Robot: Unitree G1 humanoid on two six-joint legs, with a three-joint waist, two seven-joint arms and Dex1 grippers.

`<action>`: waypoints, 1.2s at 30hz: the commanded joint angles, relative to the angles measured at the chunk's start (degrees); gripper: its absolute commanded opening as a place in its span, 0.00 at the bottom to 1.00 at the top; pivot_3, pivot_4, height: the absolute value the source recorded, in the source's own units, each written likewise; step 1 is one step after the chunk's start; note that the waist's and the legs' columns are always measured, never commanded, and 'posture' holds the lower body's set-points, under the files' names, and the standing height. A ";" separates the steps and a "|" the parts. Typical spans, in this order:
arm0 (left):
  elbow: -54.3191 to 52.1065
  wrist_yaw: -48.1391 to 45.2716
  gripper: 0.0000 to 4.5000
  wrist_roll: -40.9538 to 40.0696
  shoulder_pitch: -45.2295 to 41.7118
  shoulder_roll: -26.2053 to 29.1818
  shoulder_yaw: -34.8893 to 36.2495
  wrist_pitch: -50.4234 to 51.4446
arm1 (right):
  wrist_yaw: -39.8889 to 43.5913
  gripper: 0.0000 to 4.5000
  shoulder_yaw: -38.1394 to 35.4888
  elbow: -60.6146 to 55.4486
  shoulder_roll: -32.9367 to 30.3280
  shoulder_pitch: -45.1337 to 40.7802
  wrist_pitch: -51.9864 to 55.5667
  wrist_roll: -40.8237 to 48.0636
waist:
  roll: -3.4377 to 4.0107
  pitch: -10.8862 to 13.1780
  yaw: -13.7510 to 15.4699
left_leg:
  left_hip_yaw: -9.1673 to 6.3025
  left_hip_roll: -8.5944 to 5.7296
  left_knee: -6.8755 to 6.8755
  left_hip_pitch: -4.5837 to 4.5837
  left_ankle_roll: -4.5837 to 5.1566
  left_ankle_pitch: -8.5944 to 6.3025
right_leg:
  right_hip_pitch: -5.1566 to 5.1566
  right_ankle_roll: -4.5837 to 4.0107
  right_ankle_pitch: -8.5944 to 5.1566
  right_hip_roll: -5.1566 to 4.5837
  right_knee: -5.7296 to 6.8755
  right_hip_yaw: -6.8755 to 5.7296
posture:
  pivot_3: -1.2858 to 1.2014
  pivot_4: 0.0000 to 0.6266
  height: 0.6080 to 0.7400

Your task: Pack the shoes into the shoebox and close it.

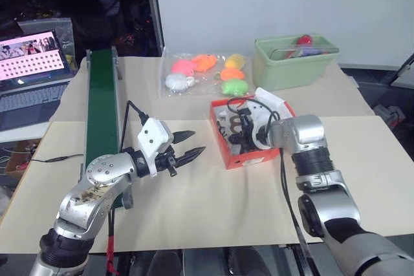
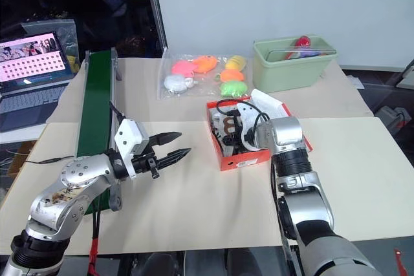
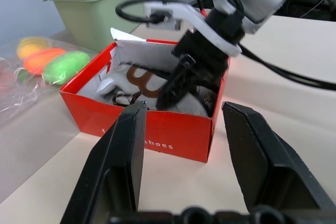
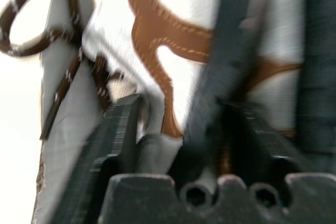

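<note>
Shoebox (image 1: 249,153) lid-up at mid surface (image 1: 194,205), shoes (image 3: 134,85) inside. Right pincer (image 3: 176,85) dipped into box, seemingly parted over a shoe; grasp unclear. Left pincer (image 1: 187,145) released, hovering beside box.

Both eye views look forward and down from the robot's head over the table (image 1: 194,211), sharing nearly the same scene, with the red shoebox (image 1: 249,156) right of frame centre. The left wrist view looks level across the tabletop, fairly near the shoebox (image 3: 152,137) at frame centre. The right wrist view sits very close inside it, facing a shoe (image 4: 173,35).
</note>
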 commanded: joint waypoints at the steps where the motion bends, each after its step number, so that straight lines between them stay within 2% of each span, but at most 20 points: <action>1: -1.67 0.05 0.55 0.08 -0.48 -0.02 0.74 -0.30 | -0.11 0.91 -1.34 -3.40 -0.62 -0.43 2.53 0.81 | 0.00 0.00 0.21 | 0.00 0.00 0.00 -0.08 0.00 0.00 | -0.08 0.00 0.00 0.00 0.02 0.00 | 0.52 0.24 0.92; 6: -0.94 -0.50 0.55 0.26 -0.91 0.00 0.55 -0.73 | -0.88 0.91 -3.90 -5.34 -1.46 -1.40 4.04 0.77 | 0.01 0.01 0.24 | 0.00 -0.02 0.06 -0.61 -0.01 0.01 | -0.65 -0.01 0.01 -0.02 0.17 0.02 | 0.52 0.24 0.92; 19: 0.78 -1.58 0.55 0.72 -2.34 -0.34 0.19 -1.18 | 0.83 0.91 -2.80 -10.90 -6.55 -1.59 3.25 0.61 | 0.04 0.05 0.15 | 0.00 -0.04 0.07 -0.65 -0.01 0.01 | -0.68 -0.01 0.01 -0.02 0.16 0.02 | 0.52 0.24 0.92; 36: 1.75 -2.22 0.55 1.45 -2.96 -1.10 0.15 -1.65 | -1.34 0.91 -6.28 -16.10 -4.64 -1.66 5.91 1.95 | 0.06 0.06 0.05 | 0.00 -0.03 0.07 -0.65 -0.01 0.01 | -0.69 -0.01 0.01 -0.01 0.17 0.03 | 0.52 0.24 0.92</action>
